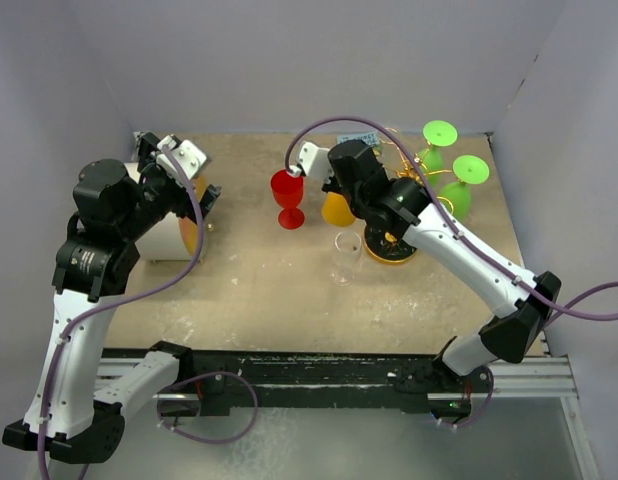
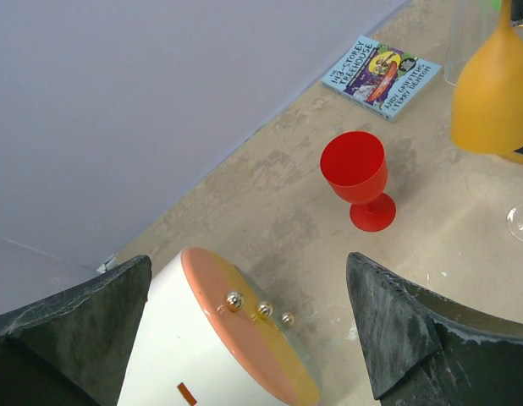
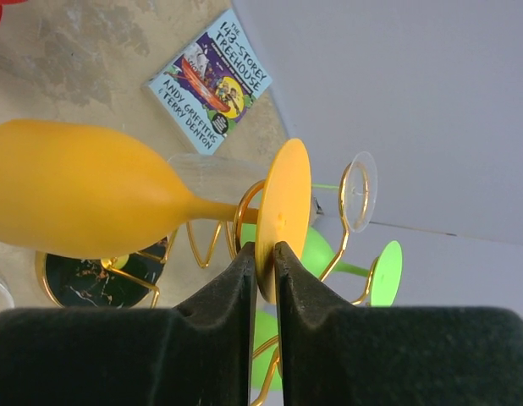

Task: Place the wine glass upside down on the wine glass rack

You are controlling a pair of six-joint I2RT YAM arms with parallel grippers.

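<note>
Beside the gold wire tree-shaped rack (image 3: pixel 79 281) on the worktop (image 1: pixel 249 290), the right fingers (image 3: pixel 232 292) pinch the inverted orange plastic wine glass (image 3: pixel 75 186) by its foot, so next comes seating its stem in 1 ring and releasing, while the left fingers (image 2: pixel 397 330) gape wide.

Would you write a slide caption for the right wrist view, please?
Right gripper clamps the foot of the opaque yellow wine glass at the gold wire rack.

Yellow-orange wine glass (image 3: pixel 84 190) hanging upside down, bowl lowermost, its round foot being pinched edge-on by the right gripper (image 3: pixel 263 256); stem passing beside the gold loops of the wine glass rack (image 3: pixel 75 283), standing upright on its black base.
</note>
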